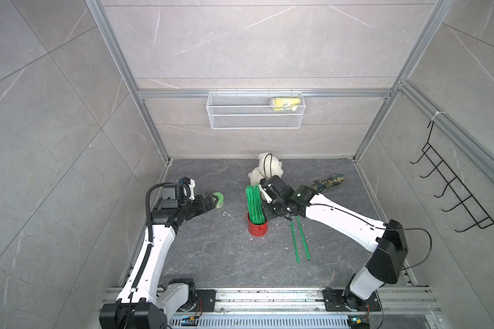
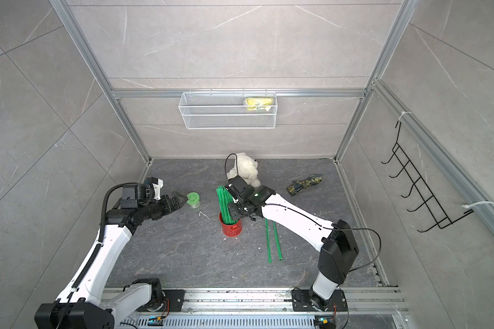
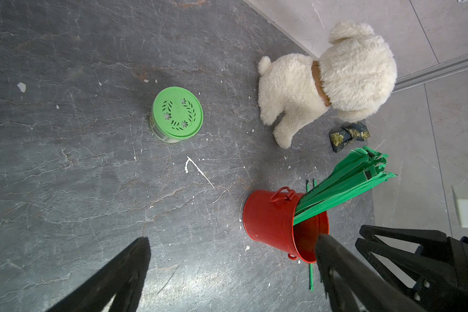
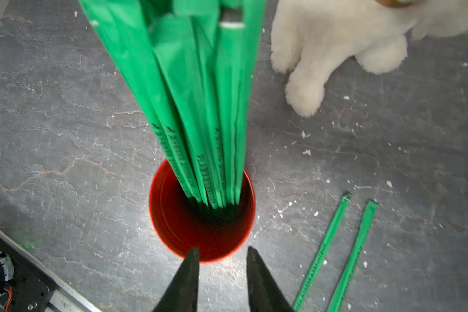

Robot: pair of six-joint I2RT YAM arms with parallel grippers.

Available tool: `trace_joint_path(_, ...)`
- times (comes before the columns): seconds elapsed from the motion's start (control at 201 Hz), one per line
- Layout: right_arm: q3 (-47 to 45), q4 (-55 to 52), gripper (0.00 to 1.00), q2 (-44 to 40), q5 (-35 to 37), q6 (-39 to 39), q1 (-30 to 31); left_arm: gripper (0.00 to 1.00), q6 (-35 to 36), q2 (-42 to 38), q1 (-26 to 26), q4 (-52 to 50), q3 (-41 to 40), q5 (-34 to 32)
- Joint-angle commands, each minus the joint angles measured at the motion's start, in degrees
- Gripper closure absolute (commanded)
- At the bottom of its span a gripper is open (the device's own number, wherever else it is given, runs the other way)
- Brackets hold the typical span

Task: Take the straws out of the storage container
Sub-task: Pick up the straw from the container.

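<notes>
Right gripper (image 4: pixel 222 252), jaws narrowly parted and empty, hangs lower centre over the rim of the storage container (image 4: pixel 170 232). Closing there could snag it, toppling the straws (image 4: pixel 200 108)

Green straws (image 1: pixel 254 203) bunched in a red storage container (image 1: pixel 257 229), two more lying beside it.

The storage container is a small red metal can with little loop handles at its rim, standing upright near the middle of the dark worktop (image 1: pixel 211 256). The straws in it are bright green with small dark print. They lean together against one side of the rim and rise well above it, and the rest of the mouth shows bare red inside. Two loose straws (image 1: pixel 295 242) lie flat on the worktop just to the can's right, side by side and nearly parallel, not touching it.
</notes>
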Motion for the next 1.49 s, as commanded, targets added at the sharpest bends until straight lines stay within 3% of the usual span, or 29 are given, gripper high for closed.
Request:
trace_joint_path(0.0, 3.44, 1.32, 0.67, 2.45, 1.88, -0.96, 0.4, 0.0, 1.42, -0.19, -0.06, -0.77, 2.33, 1.64)
trace_joint_path(0.463, 10.79, 0.37, 0.71, 9.73, 2.6, -1.58, 0.49, 0.0, 1.4, -0.28, -0.06, -0.77, 2.36, 1.63)
trace_joint_path(1.488, 12.87, -0.29, 0.82, 12.22, 3.18, -2.02, 0.42, 0.0, 1.51, -0.35, -0.06, -0.77, 2.34, 1.85)
